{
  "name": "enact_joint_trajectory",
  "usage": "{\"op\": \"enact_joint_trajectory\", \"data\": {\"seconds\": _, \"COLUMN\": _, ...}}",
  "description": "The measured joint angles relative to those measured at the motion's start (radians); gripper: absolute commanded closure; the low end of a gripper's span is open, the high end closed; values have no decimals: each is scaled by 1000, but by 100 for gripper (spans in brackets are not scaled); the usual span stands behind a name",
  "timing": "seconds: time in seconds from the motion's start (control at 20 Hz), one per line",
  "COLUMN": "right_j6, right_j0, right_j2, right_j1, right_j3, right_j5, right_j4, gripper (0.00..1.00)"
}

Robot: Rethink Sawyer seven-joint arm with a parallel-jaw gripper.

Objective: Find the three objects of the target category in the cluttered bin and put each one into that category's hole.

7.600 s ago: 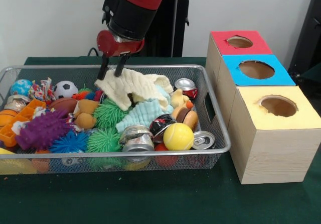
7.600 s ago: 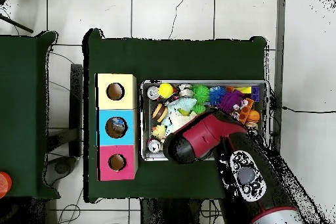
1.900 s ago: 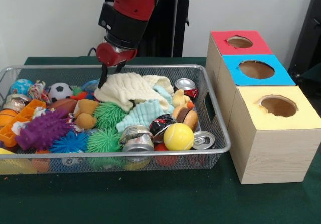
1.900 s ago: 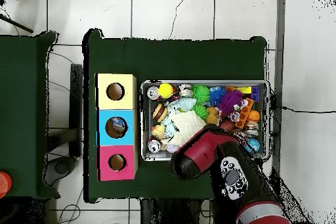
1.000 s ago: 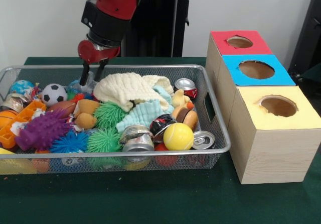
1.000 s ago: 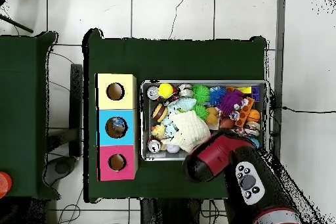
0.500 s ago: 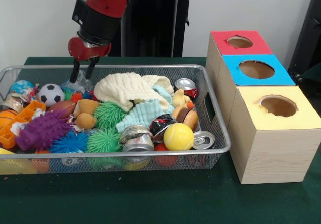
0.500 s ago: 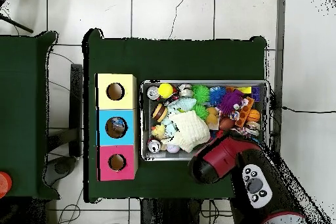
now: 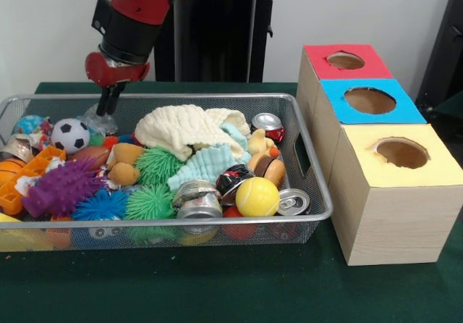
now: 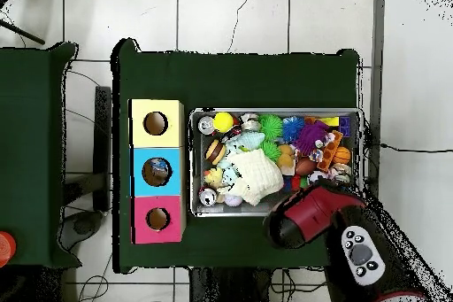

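Setting: dark green cloth-covered table [image 9: 217, 294] before a pale wall; pale tiled floor [image 10: 230, 15] around it in the overhead view.
Arm: red and black robot arm [image 9: 130, 11] reaching down over the bin's far left corner in the front view.
Bin: silver wire-mesh bin [image 9: 311, 185], rectangular, crammed with toys, cloths and cans.
Boxes: row of three wooden boxes just beside the bin, each with a round hole on top: yellow-topped box [image 9: 401, 156] nearest the camera, blue-topped box [image 9: 370, 100] in the middle, red-topped box [image 9: 345, 61] farthest.
Cloths: cream knitted cloth [image 9: 181, 129] heaped mid-bin; pale teal ribbed cloth [image 9: 206, 164] partly under it.
Balls: yellow tennis ball [image 9: 257, 196] near the front rim; black-and-white soccer ball [image 9: 70, 135] at the left.
Cans: crushed silver drink cans [image 9: 197, 198] by the front rim; red drink can [image 9: 268, 125] upright near the right wall.
Gripper: black two-fingered gripper [image 9: 107, 104], fingers drawn nearly together and pointing down, tips down in a clear crumpled plastic piece [image 9: 100, 124]; grip on it cannot be told.
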Motion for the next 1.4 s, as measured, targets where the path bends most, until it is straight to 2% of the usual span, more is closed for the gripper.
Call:
{"op": "enact_joint_trajectory", "data": {"seconds": 0.25, "right_j6": 0, "right_j0": -41, "right_j2": 14, "right_j1": -4, "right_j3": 0, "right_j5": 0, "right_j4": 0, "gripper": 100}}
{"op": "enact_joint_trajectory", "data": {"seconds": 0.65, "right_j6": 0, "right_j0": -42, "right_j2": 18, "right_j1": -8, "right_j3": 2, "right_j5": 1, "right_j4": 0, "gripper": 100}}
{"op": "enact_joint_trajectory", "data": {"seconds": 0.95, "right_j6": 0, "right_j0": 10, "right_j2": 18, "right_j1": -58, "right_j3": 31, "right_j5": 24, "right_j4": 38, "gripper": 100}}
{"op": "enact_joint_trajectory", "data": {"seconds": 1.0, "right_j6": 0, "right_j0": 42, "right_j2": 18, "right_j1": -83, "right_j3": 43, "right_j5": 42, "right_j4": 63, "gripper": 100}}
{"op": "enact_joint_trajectory", "data": {"seconds": 1.4, "right_j6": 0, "right_j0": 140, "right_j2": 18, "right_j1": -163, "right_j3": 76, "right_j5": 101, "right_j4": 155, "gripper": 100}}
